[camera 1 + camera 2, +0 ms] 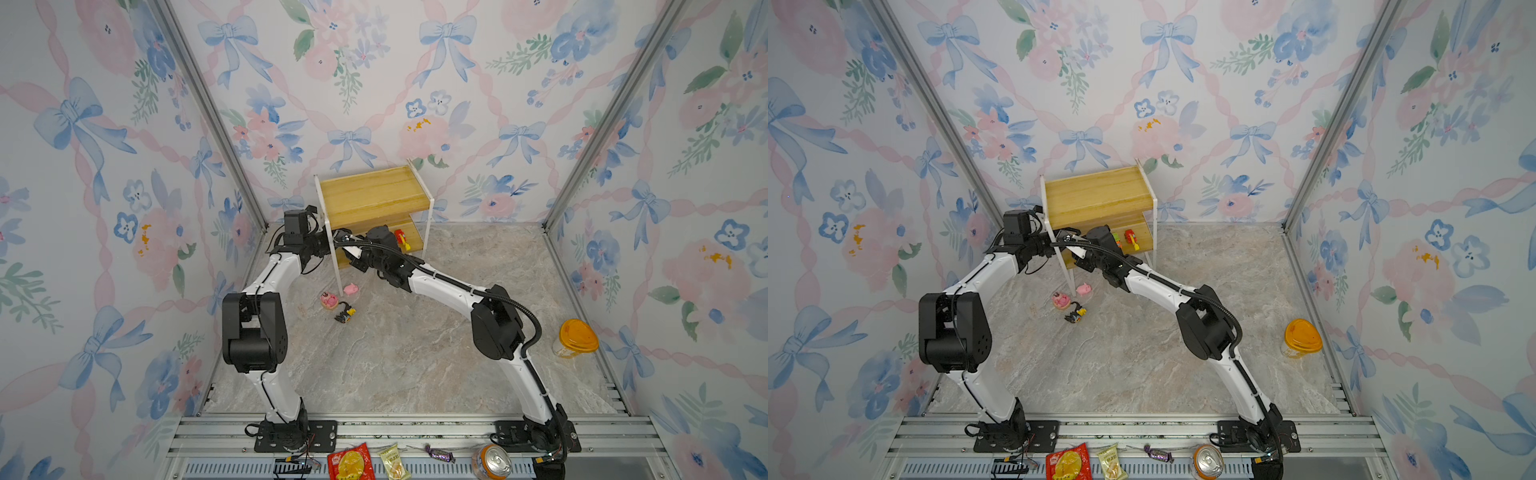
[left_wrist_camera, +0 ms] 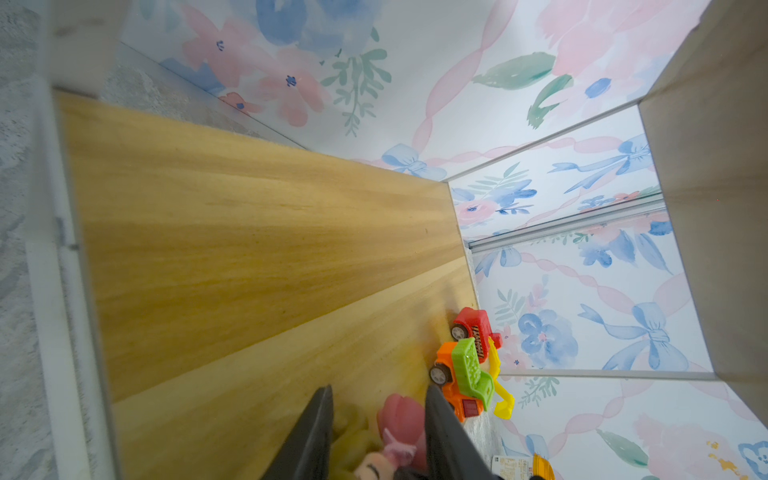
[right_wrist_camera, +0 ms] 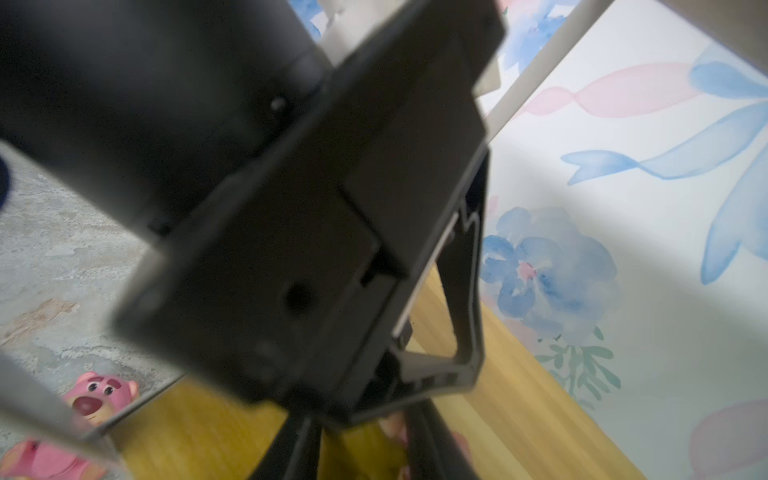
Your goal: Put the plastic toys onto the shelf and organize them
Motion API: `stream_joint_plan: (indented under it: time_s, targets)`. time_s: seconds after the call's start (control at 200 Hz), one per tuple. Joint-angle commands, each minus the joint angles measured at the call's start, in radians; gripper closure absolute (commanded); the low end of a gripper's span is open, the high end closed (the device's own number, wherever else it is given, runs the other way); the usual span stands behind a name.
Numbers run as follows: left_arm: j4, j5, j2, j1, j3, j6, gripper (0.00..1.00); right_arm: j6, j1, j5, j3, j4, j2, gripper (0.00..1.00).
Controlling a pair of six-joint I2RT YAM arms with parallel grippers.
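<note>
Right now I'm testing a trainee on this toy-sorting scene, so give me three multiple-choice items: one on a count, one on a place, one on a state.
1. How many toys lie on the floor in front of the shelf?
A) one
B) three
C) six

2. Where does the red car stand?
A) on the shelf's lower board
B) on the shelf's top board
C) on the floor

3. How is the cup at the right edge?
A) tipped on its side
B) upright, lid off
C) upright, lid on

Answers:
1 B: the pink pig, the round pink figure and the black-yellow figure lie there.
2 A: it sits on the lower board, beside the green-orange car.
3 C: it stands upright with its orange lid on.
</note>
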Motion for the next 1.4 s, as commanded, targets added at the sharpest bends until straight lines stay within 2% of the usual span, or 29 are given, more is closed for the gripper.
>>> stream_joint_plan:
  time_s: [0.0,0.5,0.995,1.395]
  targets:
    - [-0.006,-0.013,-0.045,0.01,-0.017,0.007,0.62,0.005,0.017,-0.025,0.037,-0.03,0.03,0.67]
    - [-0.005,-0.023,-0.055,0.023,-0.024,-0.002,0.63,-0.005,0.039,-0.003,-0.017,0.058,0.007,0.83]
    - [-0.005,-0.038,-0.049,0.036,-0.02,-0.006,0.63,-0.001,0.054,-0.009,-0.073,0.127,-0.031,0.94]
    - [-0.005,-0.05,-0.043,0.045,-0.027,-0.001,0.63,-0.001,0.071,-0.015,-0.137,0.173,-0.099,0.97]
